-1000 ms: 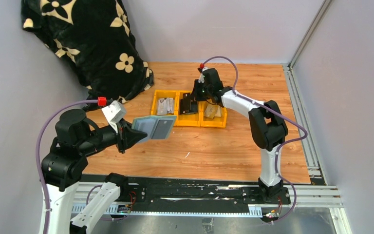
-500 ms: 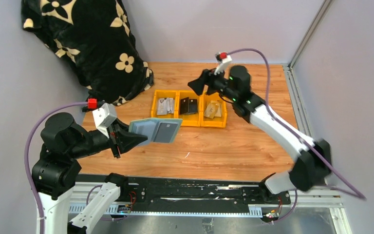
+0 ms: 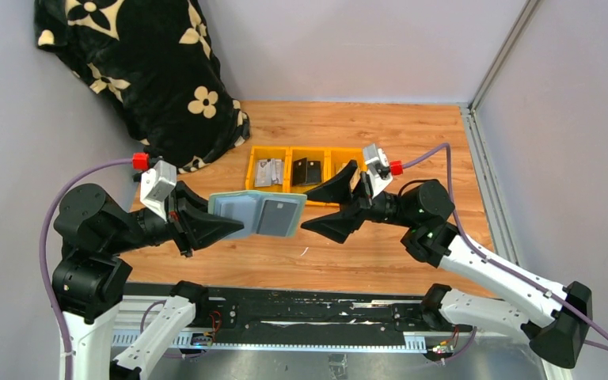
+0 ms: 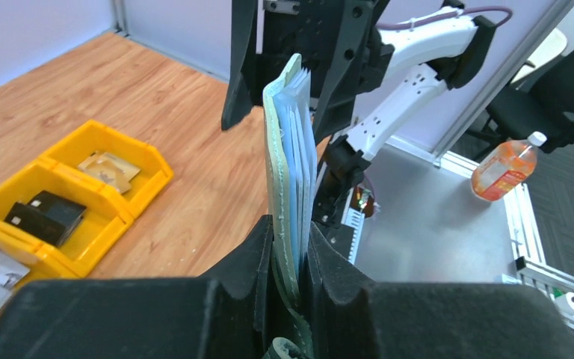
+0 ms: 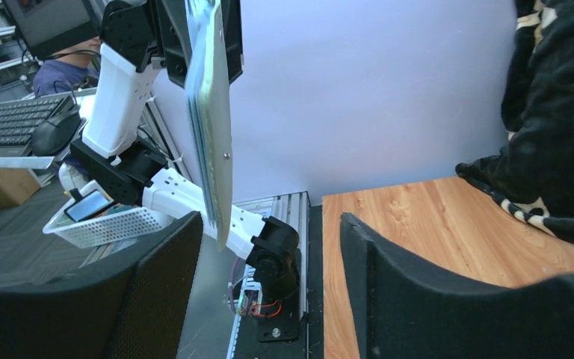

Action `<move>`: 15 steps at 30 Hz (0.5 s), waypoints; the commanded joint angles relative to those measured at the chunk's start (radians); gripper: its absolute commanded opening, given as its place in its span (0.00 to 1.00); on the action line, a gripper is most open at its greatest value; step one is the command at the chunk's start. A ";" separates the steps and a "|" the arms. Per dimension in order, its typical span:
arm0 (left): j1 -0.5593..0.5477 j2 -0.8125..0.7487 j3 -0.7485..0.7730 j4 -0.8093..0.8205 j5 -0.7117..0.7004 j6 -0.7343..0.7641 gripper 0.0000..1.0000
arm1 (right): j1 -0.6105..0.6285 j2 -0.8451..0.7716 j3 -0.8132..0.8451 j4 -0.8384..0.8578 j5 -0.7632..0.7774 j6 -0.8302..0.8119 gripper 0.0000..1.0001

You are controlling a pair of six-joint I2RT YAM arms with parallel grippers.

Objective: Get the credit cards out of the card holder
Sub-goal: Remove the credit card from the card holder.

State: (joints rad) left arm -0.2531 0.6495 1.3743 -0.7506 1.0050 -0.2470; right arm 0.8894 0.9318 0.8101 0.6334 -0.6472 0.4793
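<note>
3 bins (image 3: 288, 165) | 1 card holder (image 3: 255, 214), left claw (image 3: 223, 224) | right claw (image 3: 306, 214) spread

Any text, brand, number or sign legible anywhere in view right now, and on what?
Nothing legible in any view.
On the card holder: no readable print.
On the cards in the yellow bins: too small.
On the bottle label: blurred.
On the keyboard: keys too small.

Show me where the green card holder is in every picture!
Top external: card holder, left of centre, raised above the wooden table.
Left wrist: card holder, centre, edge-on, in the left gripper.
Right wrist: card holder, upper left, edge-on.
Shared landmark: the wooden table, in all three views.
</note>
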 commanded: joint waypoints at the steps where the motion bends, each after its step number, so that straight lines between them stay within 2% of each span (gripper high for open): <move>1: -0.006 -0.004 0.004 0.087 0.059 -0.076 0.00 | 0.045 0.021 0.015 0.054 -0.034 0.006 0.65; 6: -0.006 -0.006 0.003 0.085 0.070 -0.082 0.00 | 0.061 0.056 0.037 0.075 -0.030 0.039 0.52; 15: -0.006 -0.008 0.008 0.054 0.062 -0.049 0.00 | 0.077 0.061 0.042 0.091 -0.068 0.046 0.49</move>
State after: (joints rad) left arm -0.2531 0.6495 1.3743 -0.7086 1.0538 -0.3035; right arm 0.9482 1.0069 0.8215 0.6708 -0.6727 0.5159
